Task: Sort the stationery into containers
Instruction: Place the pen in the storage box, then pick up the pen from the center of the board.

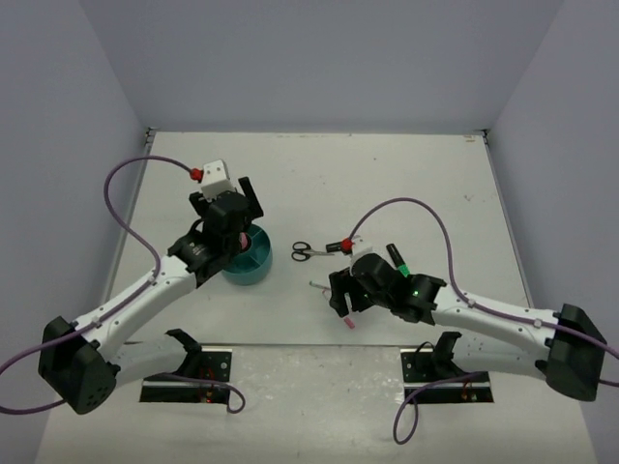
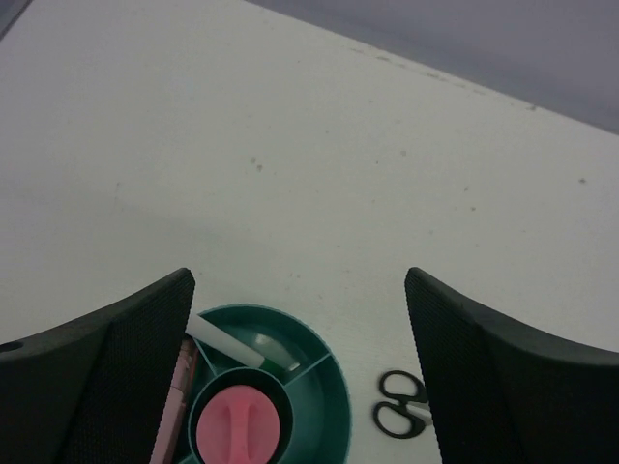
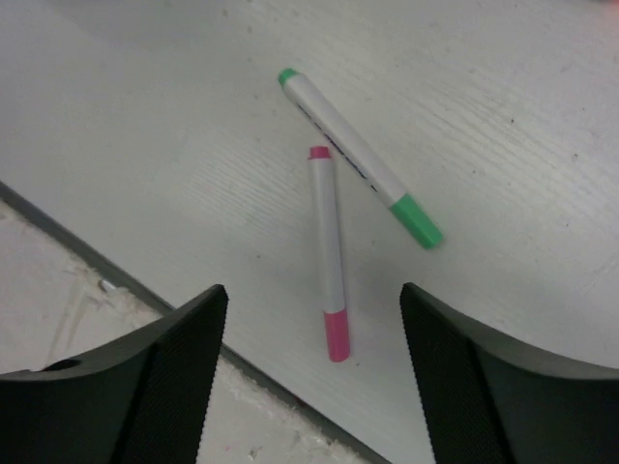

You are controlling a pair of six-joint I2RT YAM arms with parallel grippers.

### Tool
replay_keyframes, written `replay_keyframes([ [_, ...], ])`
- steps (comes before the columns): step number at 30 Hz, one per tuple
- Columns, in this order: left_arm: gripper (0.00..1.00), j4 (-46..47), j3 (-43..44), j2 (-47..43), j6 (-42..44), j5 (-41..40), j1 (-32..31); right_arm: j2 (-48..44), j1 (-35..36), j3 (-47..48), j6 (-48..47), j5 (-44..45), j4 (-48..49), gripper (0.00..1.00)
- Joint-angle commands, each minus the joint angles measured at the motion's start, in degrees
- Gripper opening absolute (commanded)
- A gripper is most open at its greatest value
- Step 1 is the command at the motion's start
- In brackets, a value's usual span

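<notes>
Organizer (image 1: 251, 269) sat left of centre, holding a white pen (image 2: 227, 343) and a pink tube (image 2: 240, 425). Scissors (image 2: 398, 406) lay just right of it. Left gripper (image 2: 298, 280) hovered above it, jaws spread. Right gripper (image 3: 309, 295), jaws also spread, hung over a pink-tipped pen (image 3: 329, 251) and a green-tipped pen (image 3: 358, 159), whose dark print was unreadable.

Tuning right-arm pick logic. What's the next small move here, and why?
Probably lower the right gripper straight onto the pink-ended pen: its jaws are open, the pen lies roughly between them on the table, and the green-ended pen sits off to one side.
</notes>
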Motion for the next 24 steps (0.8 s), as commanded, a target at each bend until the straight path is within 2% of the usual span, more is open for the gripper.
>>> replay_keyframes([
  [1,0.99,-4.0,6.0,-6.6,-0.1,5.0,0.0,10.8,0.1,6.1,-1.6,-0.4,-5.8,0.64],
  [6,1.0,-7.5,8.5,-11.8,1.8,12.3,0.0,19.4,0.1,9.3,-1.0,-1.9,-6.5,0.48],
  [9,1.0,-9.4,9.2,-14.1,2.9,15.0,0.0,23.4,0.1,11.2,-1.4,-4.7,-7.4,0.42],
  [16,1.0,-11.7,9.3,-18.9,4.2,17.8,0.0,34.6,0.9,15.5,-0.5,-4.7,-11.9,0.34],
  [22,1.0,-12.7,9.1,-20.3,4.8,18.9,0.0,35.8,2.6,17.5,-0.7,-4.2,-12.8,0.07],
  [24,1.0,-12.6,9.0,-20.4,4.8,20.7,0.0,33.9,3.0,17.8,-1.7,-4.8,-12.3,0.01],
])
